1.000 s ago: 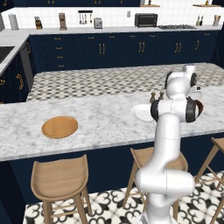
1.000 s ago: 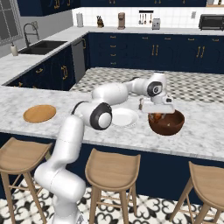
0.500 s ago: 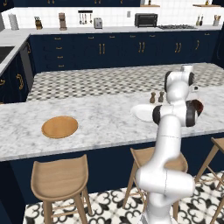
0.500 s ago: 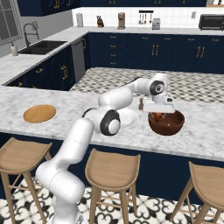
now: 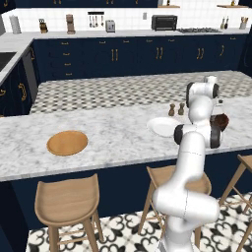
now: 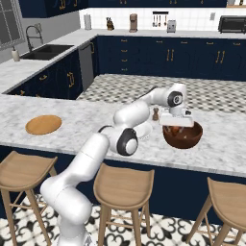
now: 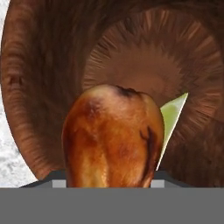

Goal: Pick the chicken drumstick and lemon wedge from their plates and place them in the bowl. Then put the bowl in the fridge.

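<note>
The drumstick point(image 7: 113, 138) fills the lower middle of the hand view: a glossy, rounded lump, golden-brown with darker scorched patches near its top and down its right side. It hangs directly over the inside of the bowl point(image 7: 39, 78), whose dark reddish-brown wood shows fine streaks running out from the centre of its floor. A pale yellow-green lemon wedge point(image 7: 171, 118) lies on the bowl floor at about 3 o'clock of the drumstick, its tip pointing up.

From the right base view, the gripper point(image 6: 176, 124) hovers at the bowl's point(image 6: 191, 140) rim, on the marble counter point(image 6: 72, 125). Its fingers are clamped on the drumstick. A white plate point(image 5: 158, 126) sits at 9 o'clock of the bowl; a tan wooden plate point(image 5: 67, 142) lies well apart, further left.
</note>
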You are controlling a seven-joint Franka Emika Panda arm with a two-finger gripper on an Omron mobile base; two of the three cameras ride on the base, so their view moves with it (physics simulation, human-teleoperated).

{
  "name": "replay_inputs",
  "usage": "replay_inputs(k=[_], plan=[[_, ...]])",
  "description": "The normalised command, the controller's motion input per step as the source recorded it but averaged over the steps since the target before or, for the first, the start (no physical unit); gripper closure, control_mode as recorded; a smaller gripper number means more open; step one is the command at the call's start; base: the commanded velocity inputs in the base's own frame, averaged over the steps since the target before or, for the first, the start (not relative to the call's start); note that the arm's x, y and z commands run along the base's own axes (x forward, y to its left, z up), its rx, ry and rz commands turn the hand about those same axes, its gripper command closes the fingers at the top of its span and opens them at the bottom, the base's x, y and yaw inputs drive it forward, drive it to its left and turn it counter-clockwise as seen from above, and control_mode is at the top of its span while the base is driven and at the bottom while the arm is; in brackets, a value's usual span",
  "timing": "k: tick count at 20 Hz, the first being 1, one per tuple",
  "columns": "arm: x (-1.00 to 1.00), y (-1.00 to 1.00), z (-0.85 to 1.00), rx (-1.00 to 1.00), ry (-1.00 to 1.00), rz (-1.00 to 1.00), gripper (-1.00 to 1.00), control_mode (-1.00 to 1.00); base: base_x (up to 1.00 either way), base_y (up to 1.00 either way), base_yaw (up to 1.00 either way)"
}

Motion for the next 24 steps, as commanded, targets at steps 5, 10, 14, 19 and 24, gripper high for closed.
replay_inputs(k=[5,10,14,19,24], plan=[[-0.05,-0.09,-0.01,0.0,0.0,0.0,-1.0,-1.0,0.0,0.0,0.0],[-0.21,0.0,-0.01,0.0,-0.06,-0.01,-1.0,-1.0,0.0,0.0,0.0],[-0.86,0.14,-0.04,-0.06,-0.22,-0.01,-1.0,-1.0,0.0,0.0,0.0],[-0.73,0.53,-0.03,-0.13,-0.28,0.0,-1.0,-1.0,0.0,0.0,0.0],[-0.14,0.56,-0.01,-0.1,-0.18,0.0,-1.0,-1.0,0.0,0.0,0.0]])
